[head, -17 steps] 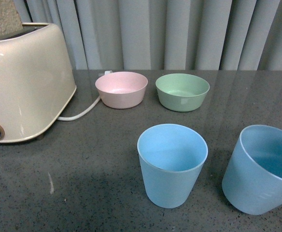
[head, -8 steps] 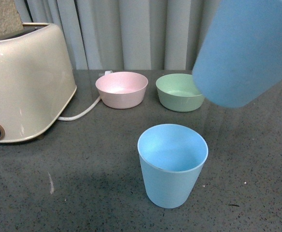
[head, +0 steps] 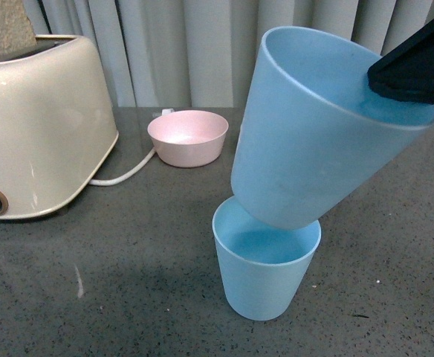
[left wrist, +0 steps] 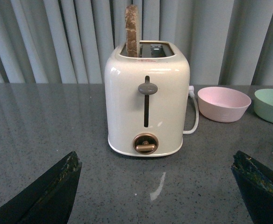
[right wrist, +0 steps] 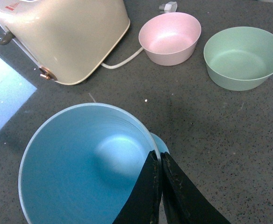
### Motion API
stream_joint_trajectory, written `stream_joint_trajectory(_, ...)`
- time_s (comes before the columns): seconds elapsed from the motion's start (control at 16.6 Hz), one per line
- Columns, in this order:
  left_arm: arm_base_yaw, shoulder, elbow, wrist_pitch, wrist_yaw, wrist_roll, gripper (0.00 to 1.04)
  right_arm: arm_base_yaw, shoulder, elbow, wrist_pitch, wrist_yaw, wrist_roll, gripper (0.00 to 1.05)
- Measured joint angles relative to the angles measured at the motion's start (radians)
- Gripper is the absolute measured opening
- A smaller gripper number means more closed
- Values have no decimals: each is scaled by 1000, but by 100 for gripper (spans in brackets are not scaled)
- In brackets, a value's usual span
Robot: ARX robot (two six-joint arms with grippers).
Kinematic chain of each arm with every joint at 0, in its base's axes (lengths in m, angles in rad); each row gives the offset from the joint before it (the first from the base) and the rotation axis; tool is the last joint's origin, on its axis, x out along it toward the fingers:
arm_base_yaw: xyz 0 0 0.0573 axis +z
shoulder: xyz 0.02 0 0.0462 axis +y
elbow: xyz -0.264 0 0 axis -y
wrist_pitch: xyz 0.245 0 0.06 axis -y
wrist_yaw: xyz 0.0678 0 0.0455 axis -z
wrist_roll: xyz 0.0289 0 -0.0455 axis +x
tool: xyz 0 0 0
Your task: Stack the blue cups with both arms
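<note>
A cream toaster (head: 39, 126) stood toward the back left corner of the grey worktop (head: 128, 282). The right gripper (right wrist: 158, 161) pinched the rim of a tilted blue cup (head: 313, 141), held over the mouth of an upright blue cup (head: 265, 275) near the front edge. A pink bowl (head: 187, 137) and a green bowl (right wrist: 244, 58) sat toward the back edge. The left gripper (left wrist: 155, 186) hung with its jaws wide apart, holding nothing.

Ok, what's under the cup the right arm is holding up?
The other blue cup stands upright on the table beneath the tilted held cup. Its back rim is covered, so whether they touch cannot be seen.
</note>
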Motion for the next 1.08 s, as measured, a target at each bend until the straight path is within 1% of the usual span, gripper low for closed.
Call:
stream_joint_trajectory(0.42, 0, 0, 0, 0, 0, 0, 98, 10, 57, -23, 47, 33, -7, 2)
stream_joint_trajectory(0.78, 0, 0, 0, 0, 0, 0, 98, 18, 86, -28, 56, 46, -10, 2)
stream_joint_trajectory(0.84, 0, 0, 0, 0, 0, 0, 98, 18, 90, -28, 59, 47, -10, 8)
stream_joint_trajectory(0.9, 0, 0, 0, 0, 0, 0, 98, 23, 91, -27, 59, 50, -9, 17)
stream_joint_trajectory(0.96, 0, 0, 0, 0, 0, 0, 98, 26, 91, -27, 61, 49, -9, 30)
stream_joint_trajectory(1.08, 0, 0, 0, 0, 0, 0, 98, 31, 91, -24, 65, 43, 1, 48)
